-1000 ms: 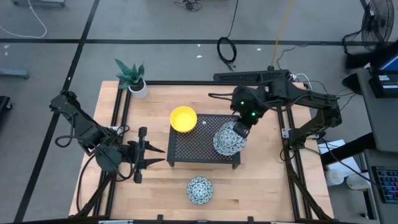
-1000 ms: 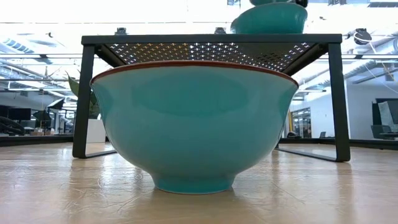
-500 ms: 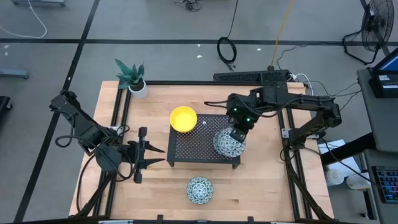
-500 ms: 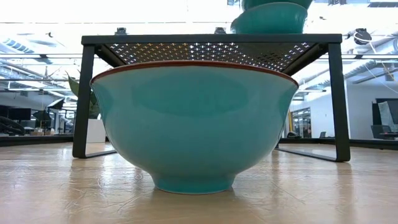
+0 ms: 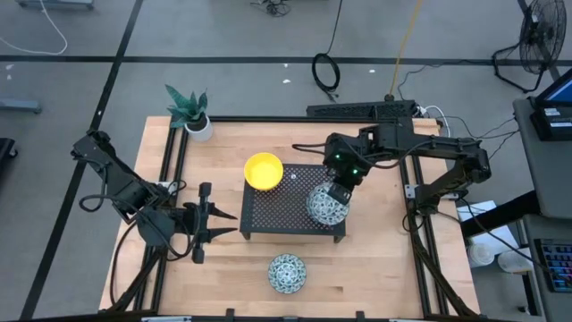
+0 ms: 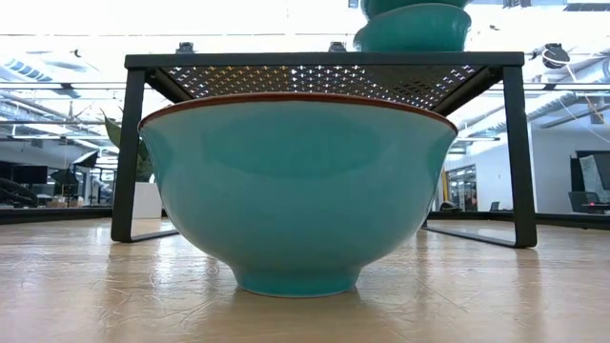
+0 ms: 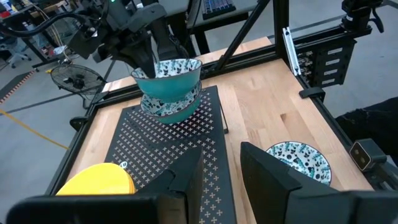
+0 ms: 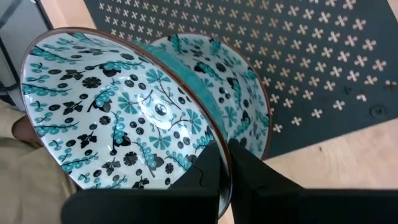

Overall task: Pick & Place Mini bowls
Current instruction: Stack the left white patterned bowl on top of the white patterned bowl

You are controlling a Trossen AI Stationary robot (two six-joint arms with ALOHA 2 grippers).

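A black perforated rack (image 5: 290, 207) stands mid-table. A yellow mini bowl (image 5: 264, 170) rests on the rack's far left corner. On the rack's right part, one blue-green patterned mini bowl (image 7: 166, 78) sits in a second one (image 7: 174, 111). My right gripper (image 5: 338, 190) is shut on the upper bowl's rim. A third patterned bowl (image 5: 287, 273) stands by its foot on the table, near the front edge, and fills the low view (image 6: 295, 191). My left gripper (image 5: 228, 224) waits open, level, left of the rack, holding nothing. My right gripper pinches the upper patterned bowl's rim (image 8: 219, 146) on its far right side, one finger inside the bowl and one outside. The fingers slant down from above and from the far right. The bowl is a little tilted, its lower part inside the bowl beneath (image 8: 252, 112).
A white pot with a green plant (image 5: 192, 114) stands at the table's far left corner. Bare wood lies in front of the rack on both sides of the near bowl. The table's black frame rails (image 5: 420, 233) run along its left and right edges.
My right gripper has come down a little toward the rack with the patterned bowl, still shut on its rim. The bowl has sunk into the patterned bowl standing on the rack and is still moving a little.
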